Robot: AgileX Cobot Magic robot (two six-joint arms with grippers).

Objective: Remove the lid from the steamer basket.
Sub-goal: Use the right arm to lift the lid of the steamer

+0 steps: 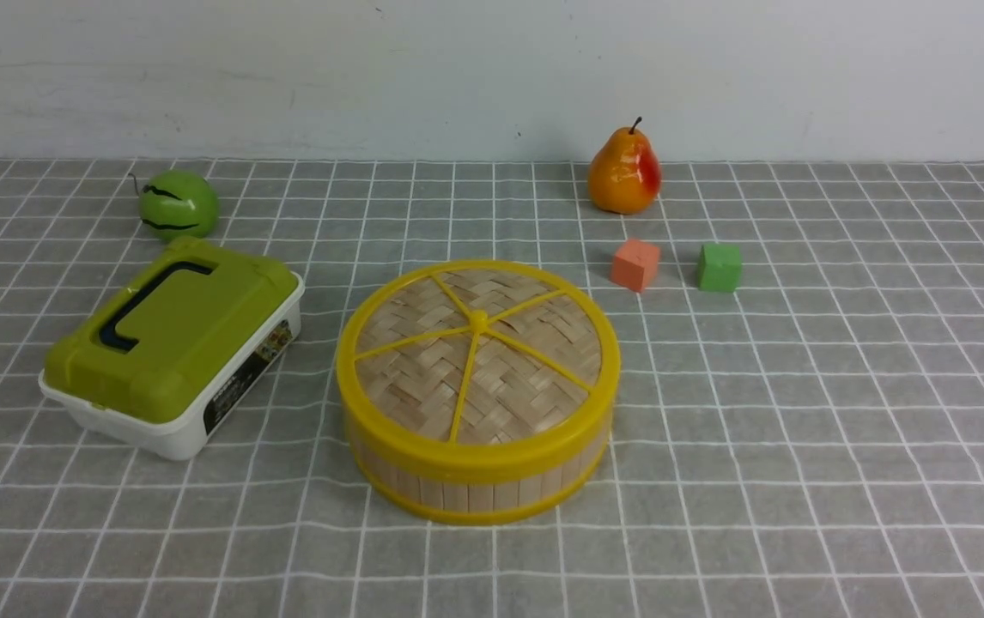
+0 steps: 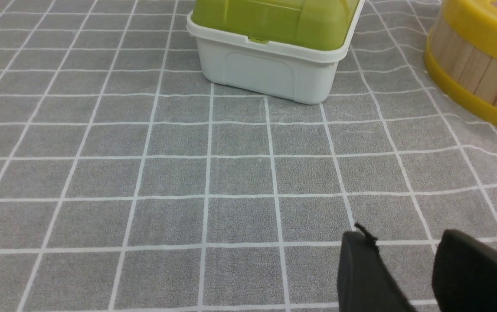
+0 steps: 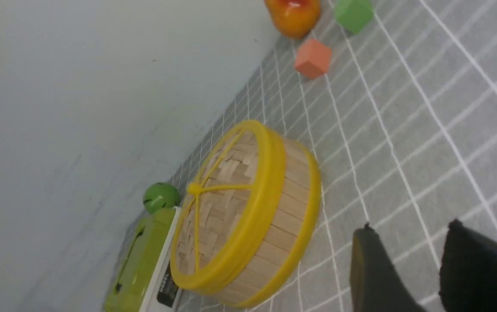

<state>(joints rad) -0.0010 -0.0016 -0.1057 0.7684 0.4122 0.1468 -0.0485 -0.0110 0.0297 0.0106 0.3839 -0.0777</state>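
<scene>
The steamer basket (image 1: 475, 481) stands in the middle of the table, a round tub of pale slats with yellow rims. Its lid (image 1: 479, 360), woven tan with yellow spokes and a small centre knob, sits closed on top. Neither arm shows in the front view. In the right wrist view the right gripper (image 3: 409, 229) hangs open over bare cloth, apart from the steamer basket (image 3: 292, 216) and its lid (image 3: 214, 203). In the left wrist view the left gripper (image 2: 404, 236) is open above the cloth, empty, with the steamer basket's wall (image 2: 478, 73) off to one side.
A white box with an olive-green lid (image 1: 174, 343) lies left of the basket, a small green watermelon (image 1: 177, 204) behind it. At the back right stand a pear (image 1: 625, 172), an orange cube (image 1: 634, 264) and a green cube (image 1: 719, 267). A grey checked cloth (image 1: 801, 429) covers the table.
</scene>
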